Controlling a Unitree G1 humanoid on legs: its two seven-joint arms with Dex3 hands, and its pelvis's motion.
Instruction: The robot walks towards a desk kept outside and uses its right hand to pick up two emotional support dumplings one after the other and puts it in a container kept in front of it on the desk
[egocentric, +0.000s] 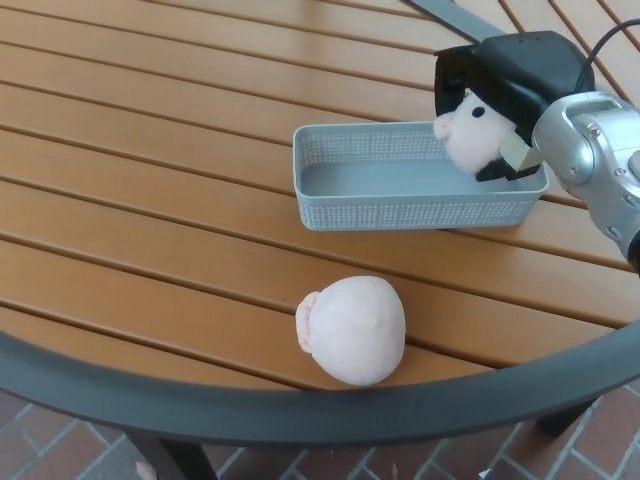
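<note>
Orange-brown wooden slats made up the round table (150, 200), which filled most of the frame inside a dark grey metal rim curving along the bottom, with brick paving showing at the lower edge below it. The pale grey perforated plastic container (400, 205) sat upper right of centre, and what could be seen of its floor was bare. At the upper right the robot's right hand (505, 90) hovered over the container's right end, its black fingers wrapped around a pink plush dumpling (468, 135) whose black eye and small knot faced left; the silver forearm ran off the right edge. The second dumpling (352, 328) lay on the slats at lower centre, near the rim and well apart from the container, its pleated knot pointing left. Both toys looked light, soft and squashy, with a matte fabric unlikely to slip and nothing fragile about them; the round body seemed the sensible place to grip, fingers around the widest part, since the knot was small and floppy. Much of the held dumpling was hidden under the fingers, its height above the container floor could not be told, and the container's far right corner was covered. The left hand did not appear.
</note>
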